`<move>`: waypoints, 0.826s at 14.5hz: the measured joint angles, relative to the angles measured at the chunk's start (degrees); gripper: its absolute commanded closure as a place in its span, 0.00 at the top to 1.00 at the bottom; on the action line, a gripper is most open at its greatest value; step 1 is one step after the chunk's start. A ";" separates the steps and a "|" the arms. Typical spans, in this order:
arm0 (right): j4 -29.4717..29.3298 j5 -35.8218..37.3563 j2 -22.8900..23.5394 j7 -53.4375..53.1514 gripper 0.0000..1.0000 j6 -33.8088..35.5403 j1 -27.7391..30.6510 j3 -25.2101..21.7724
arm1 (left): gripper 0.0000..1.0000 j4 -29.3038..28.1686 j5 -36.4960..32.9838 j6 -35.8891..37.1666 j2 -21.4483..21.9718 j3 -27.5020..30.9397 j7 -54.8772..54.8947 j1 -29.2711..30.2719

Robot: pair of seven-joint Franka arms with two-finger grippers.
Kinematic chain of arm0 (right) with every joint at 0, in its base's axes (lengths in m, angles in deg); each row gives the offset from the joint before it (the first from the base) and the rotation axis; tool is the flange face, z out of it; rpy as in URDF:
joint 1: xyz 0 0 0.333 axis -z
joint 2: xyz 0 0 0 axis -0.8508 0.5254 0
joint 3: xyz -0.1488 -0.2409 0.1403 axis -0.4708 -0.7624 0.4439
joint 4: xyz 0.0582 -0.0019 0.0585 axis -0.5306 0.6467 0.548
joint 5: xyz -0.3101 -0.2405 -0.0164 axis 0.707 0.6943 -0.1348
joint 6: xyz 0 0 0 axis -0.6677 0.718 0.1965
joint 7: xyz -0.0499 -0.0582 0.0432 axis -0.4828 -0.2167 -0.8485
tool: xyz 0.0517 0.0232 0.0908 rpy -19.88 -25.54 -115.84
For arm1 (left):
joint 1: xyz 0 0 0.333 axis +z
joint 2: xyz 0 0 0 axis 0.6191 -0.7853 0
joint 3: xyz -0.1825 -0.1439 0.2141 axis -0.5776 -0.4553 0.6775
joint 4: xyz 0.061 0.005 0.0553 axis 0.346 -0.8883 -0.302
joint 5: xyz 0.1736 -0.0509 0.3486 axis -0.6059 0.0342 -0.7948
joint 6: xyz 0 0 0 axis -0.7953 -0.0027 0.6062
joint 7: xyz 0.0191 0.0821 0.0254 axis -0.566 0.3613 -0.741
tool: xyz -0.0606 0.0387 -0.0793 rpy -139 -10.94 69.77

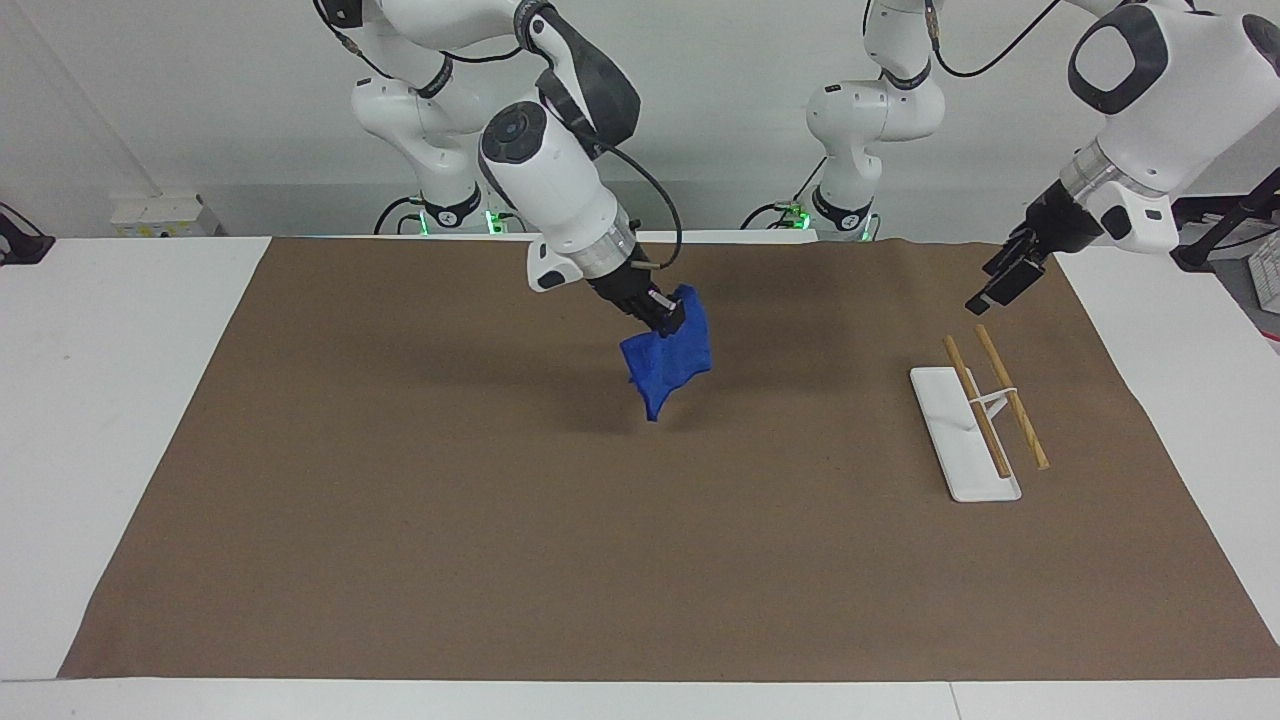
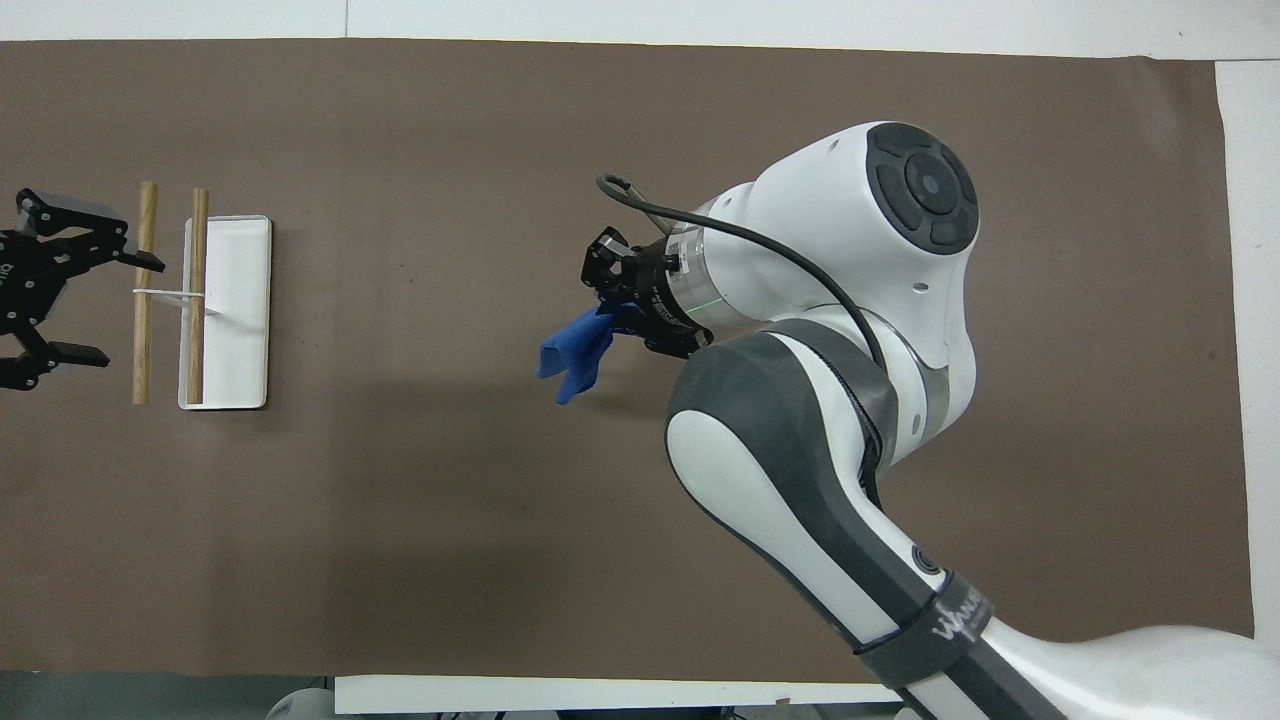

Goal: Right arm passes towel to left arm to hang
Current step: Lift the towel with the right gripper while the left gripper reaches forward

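**Towel in the air over mid-table, left gripper spread beside the rack**

Brown mat (image 1: 640, 560) covers the table; the stretch nearest me is bare. Toward the left arm's end stands a white rack (image 1: 962, 434) with two wooden rods (image 1: 1012, 408) on a flat base. Over the middle of the mat, the right gripper (image 1: 662, 312) is clamped on the blue towel (image 1: 668, 362), which hangs bunched below it, clear of the mat with its shadow underneath. Right arm (image 2: 800, 300) is stretched in from its own end. Left gripper (image 2: 45, 290) hangs in the air just off the rack's rods, fingers spread apart, holding nothing.
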 measured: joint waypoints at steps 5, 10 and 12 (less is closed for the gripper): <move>-2.06 -10.69 3.06 -5.41 0.00 -16.15 -1.36 5.56 | 0.95 -8.92 4.68 -7.79 3.28 -0.73 -12.43 -0.48; -2.40 -12.31 6.05 -9.54 0.00 -31.00 -4.54 9.73 | 0.95 -10.86 6.14 -12.03 4.65 -1.91 -21.62 -3.16; -2.82 -12.31 6.84 -10.69 0.00 -33.95 -5.38 10.51 | 0.94 -11.31 6.25 -13.71 4.65 -1.98 -24.23 -4.60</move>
